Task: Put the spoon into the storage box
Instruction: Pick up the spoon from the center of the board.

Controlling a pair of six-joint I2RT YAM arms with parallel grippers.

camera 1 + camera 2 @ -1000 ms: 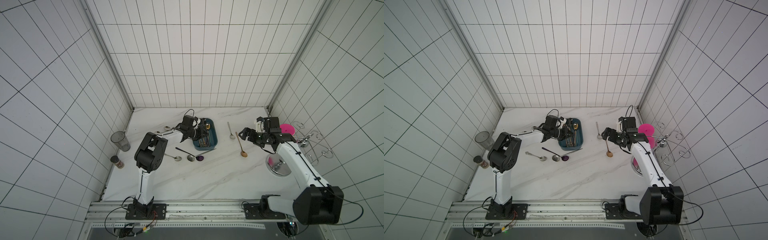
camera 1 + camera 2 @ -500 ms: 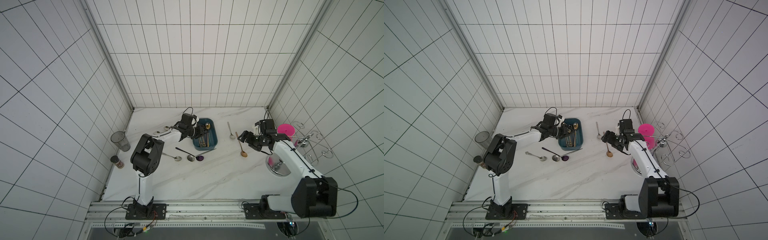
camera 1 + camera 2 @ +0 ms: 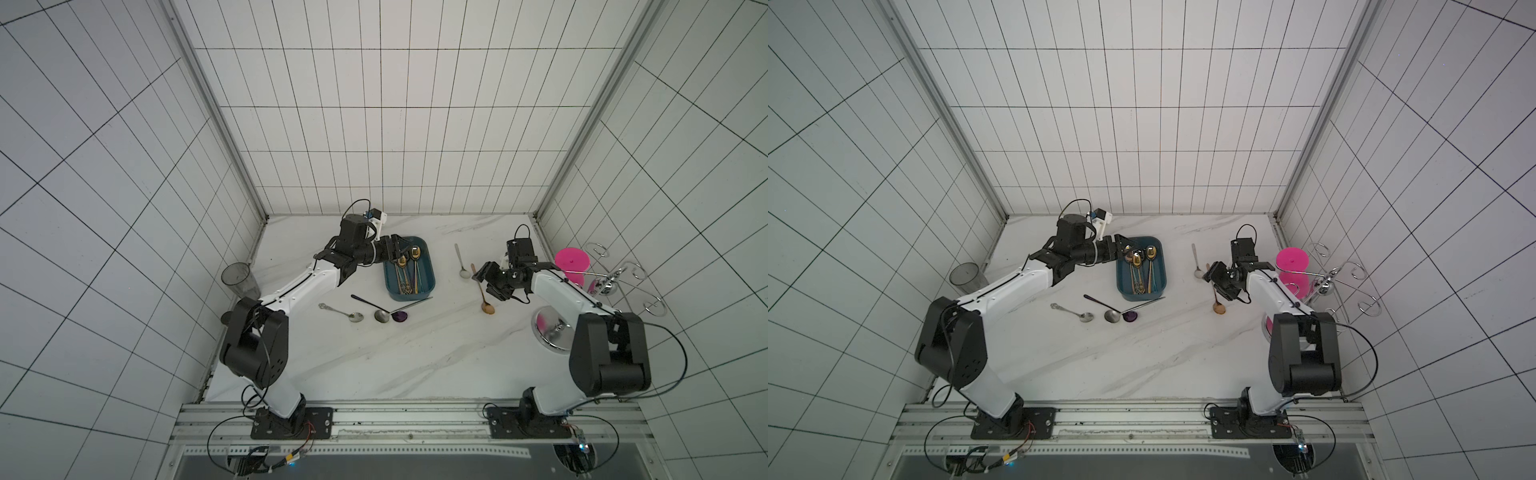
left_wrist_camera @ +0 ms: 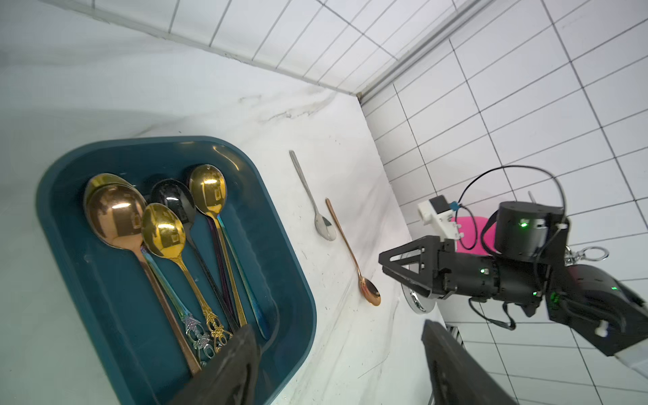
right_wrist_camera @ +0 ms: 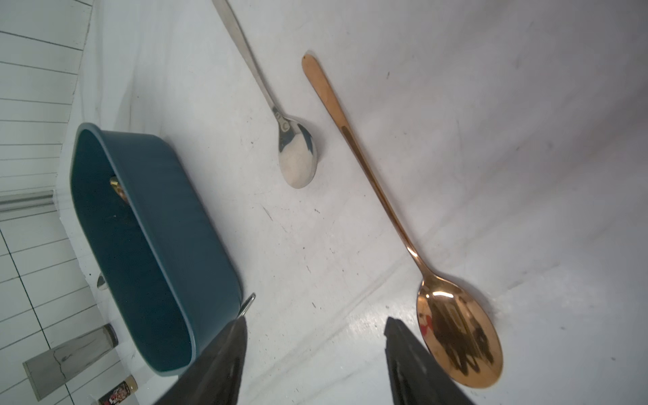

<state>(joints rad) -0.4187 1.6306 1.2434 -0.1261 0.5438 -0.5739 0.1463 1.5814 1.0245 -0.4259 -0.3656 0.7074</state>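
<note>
Backed off to the box's [image 3: 429,274] left rim since a second ago, the left gripper [image 3: 399,249] has spread its fingers and holds nothing. Inside the box lie what look like seven spoons [image 4: 161,231]. Right of the box, a silver spoon [image 3: 464,272] and a copper spoon [image 3: 488,308] lie on the table [image 3: 415,353]. The right gripper [image 3: 484,279] has edged nearer the copper spoon, fingers parted, empty.

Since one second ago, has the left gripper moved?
Yes. The left gripper has pulled back from over the middle of the storage box to the box's back left corner, with its jaws open.
</note>
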